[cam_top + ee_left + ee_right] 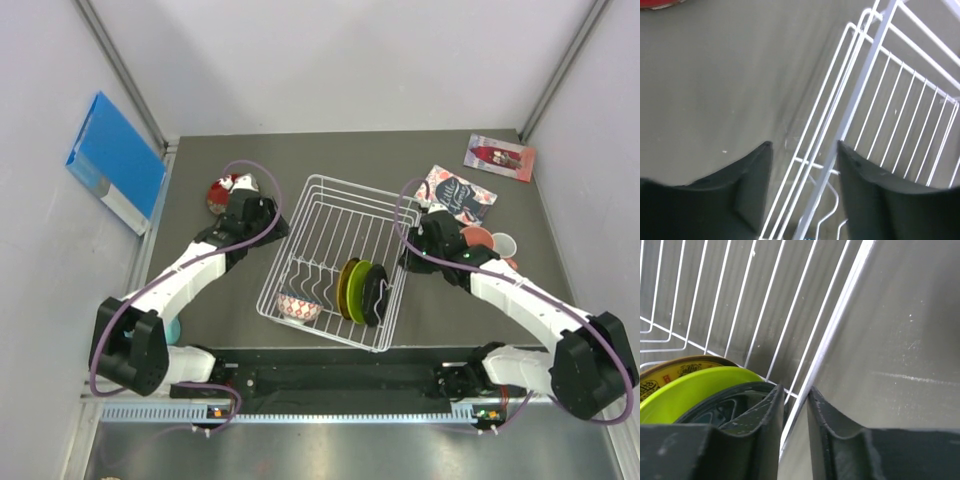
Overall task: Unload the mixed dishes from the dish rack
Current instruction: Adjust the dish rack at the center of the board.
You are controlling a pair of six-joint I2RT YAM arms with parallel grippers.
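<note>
The right gripper's [795, 390] fingers are seen drawn narrow, one on each side of the rim wire of the dish rack [840, 315] at its right wall; whether the wire is actually pinched cannot be told. Just inside that wall, three plates are stood on edge in the slots near the rack's near end: a black plate [725, 407] closest to the fingers, then a lime-green plate [695, 390], then an amber plate [670, 372]. The left gripper's [805, 150] fingers are held well apart astride the rack's left wall, with clear space seen on both sides of the wires. A small patterned bowl [299, 306] is left in the rack's near left corner. Outside the rack, a red plate [220, 192] is found beyond the left gripper, and a salmon bowl [476, 238] and a white mug [503, 244] are set beside the right arm on the grey table [200, 300].
</note>
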